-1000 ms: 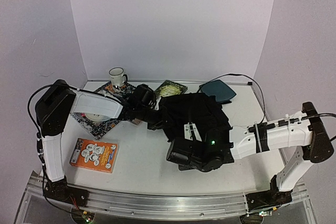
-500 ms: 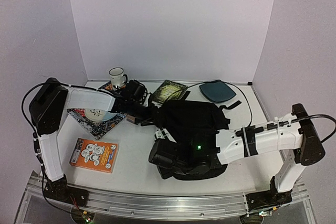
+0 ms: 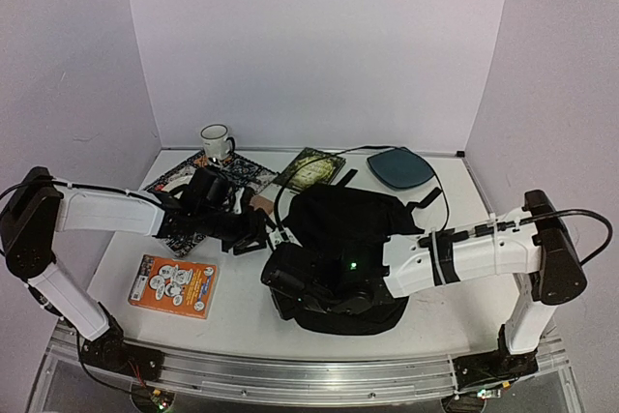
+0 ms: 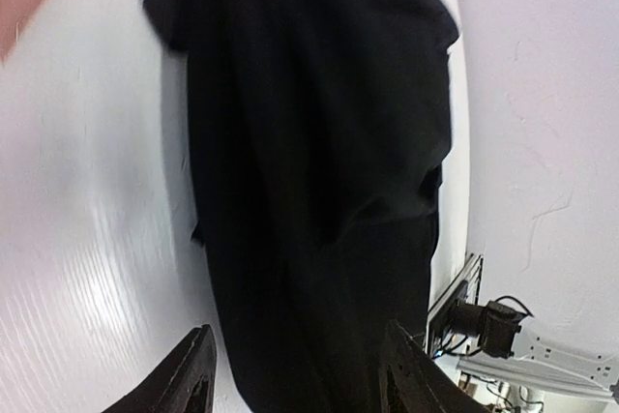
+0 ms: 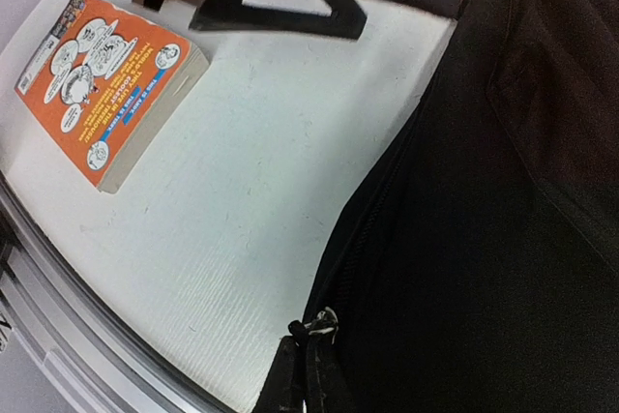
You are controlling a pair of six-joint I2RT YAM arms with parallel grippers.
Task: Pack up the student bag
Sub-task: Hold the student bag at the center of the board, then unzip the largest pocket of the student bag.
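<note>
While its two fingers pinch tightly together on the zip seam, the right gripper point(image 5: 307, 343) clamps the near-left edge of the large, floppy black fabric backpack point(image 3: 353, 229). A small silver zip pull point(image 5: 317, 321) shows right at the fingertips. The backpack lies slumped in the middle of the white table point(image 3: 242, 314), with one black strap poking out on its far right side.

From the other side, the left gripper point(image 4: 300, 379) reaches in low toward the backpack's left flank. Its jaws stand apart with nothing clamped between them, and dark fabric fills the wrist view beyond the gap. Whether the fingertips touch the cloth cannot be told.

An orange paperback book with white cartoon bubbles on its cover point(image 3: 174, 285) lies flat near the front left of the table, well apart from the backpack. Farther back, a flat board with a busy black, white and red pattern point(image 3: 253, 171) sits partly under the left arm. A white enamel mug with a dark rim point(image 3: 216, 140) stands at the board's far corner. Near the back wall, a dark-green book point(image 3: 311, 167) lies just behind the backpack, and a small, flat, rounded dark-teal pad point(image 3: 399, 167) rests to its right. A thin black cable point(image 3: 440, 195) loops over the table by the pad.
</note>
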